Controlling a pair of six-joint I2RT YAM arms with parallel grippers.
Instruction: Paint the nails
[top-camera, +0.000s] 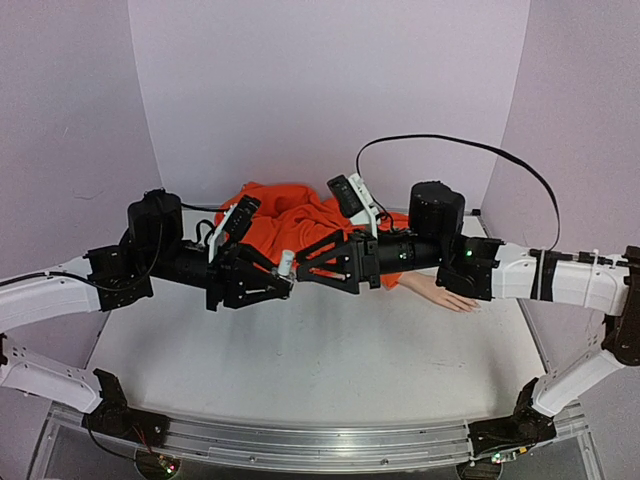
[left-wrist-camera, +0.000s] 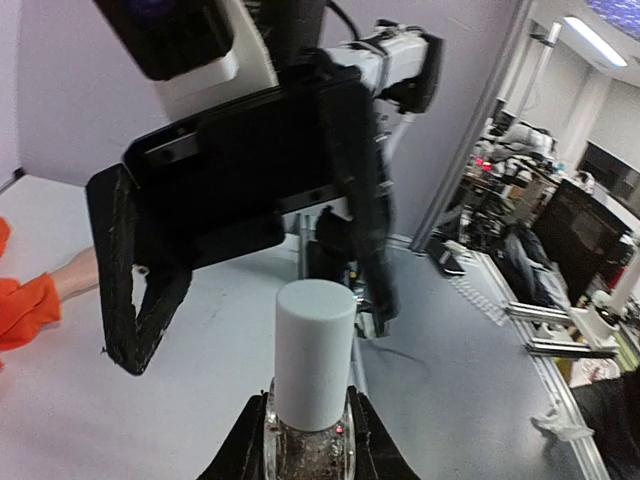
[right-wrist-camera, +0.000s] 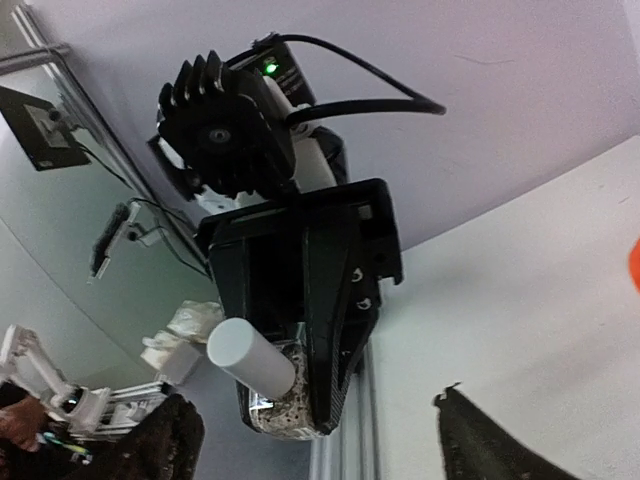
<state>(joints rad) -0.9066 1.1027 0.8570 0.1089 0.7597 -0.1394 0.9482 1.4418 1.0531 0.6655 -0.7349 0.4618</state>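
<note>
Top cam: high at 6 o'clock edge, looks down twd 12 o'clock over table (top-camera: 300, 370). L wrist cam: close-up, faces 3 o'clock; R wrist cam: close-up, faces 9 o'clock. All 3 share white-capped bottle (left-wrist-camera: 315, 350).

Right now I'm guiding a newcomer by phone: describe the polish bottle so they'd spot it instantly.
Find the orange sleeve at centre back. Just in front of it, the left gripper clamps a small clear bottle, the only thing there with a white cylindrical cap.

No lettering can be read anywhere (bottle included)
</note>
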